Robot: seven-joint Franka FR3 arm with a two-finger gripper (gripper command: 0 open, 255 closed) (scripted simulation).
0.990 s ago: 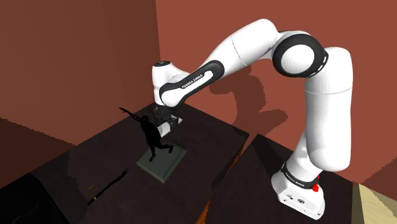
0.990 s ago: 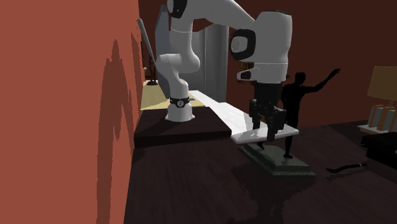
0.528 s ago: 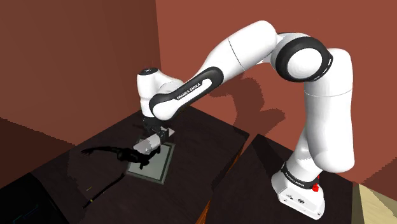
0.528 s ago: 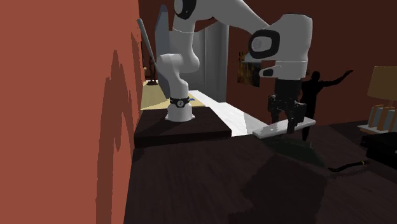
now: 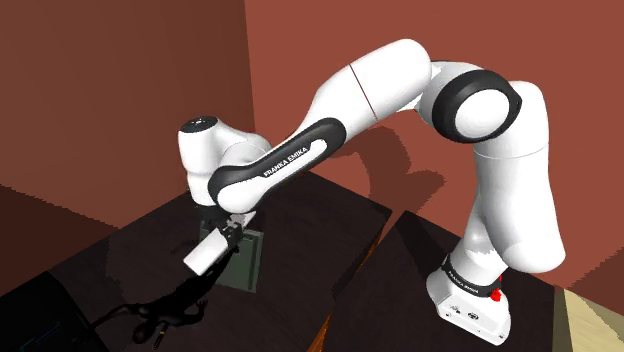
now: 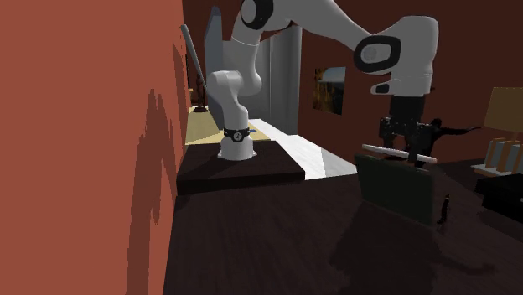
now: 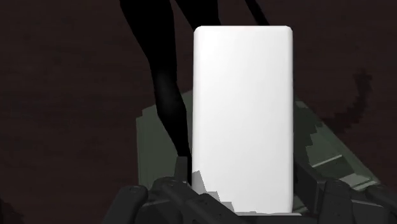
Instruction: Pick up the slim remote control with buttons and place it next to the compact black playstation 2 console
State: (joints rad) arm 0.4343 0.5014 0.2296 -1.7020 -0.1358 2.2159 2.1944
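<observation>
My gripper [image 5: 223, 231] hangs low over the dark table, and a plain white slim slab, the remote [image 5: 205, 251], slants down from it. In the wrist view the remote [image 7: 242, 121] is held between my fingers, closed on its edges. Right under it is a dark grey-green slab [image 5: 243, 262], tipped up on its edge [image 6: 394, 184] in the second exterior view. A black human figure [image 5: 165, 308] fixed to the slab lies flat toward the table's front. I cannot make out a console.
Red walls close the table at the back [image 5: 120, 90] and along the second exterior view's left. My stand [image 5: 470, 300] is at the shoulder view's lower right. A lamp [image 6: 505, 107] and some books [image 6: 503, 155] stand at the second exterior view's far right.
The arm swung toward the shoulder view's lower left with the remote. The figure and its slab tipped over and slid the same way. The fingers still grip the remote.
</observation>
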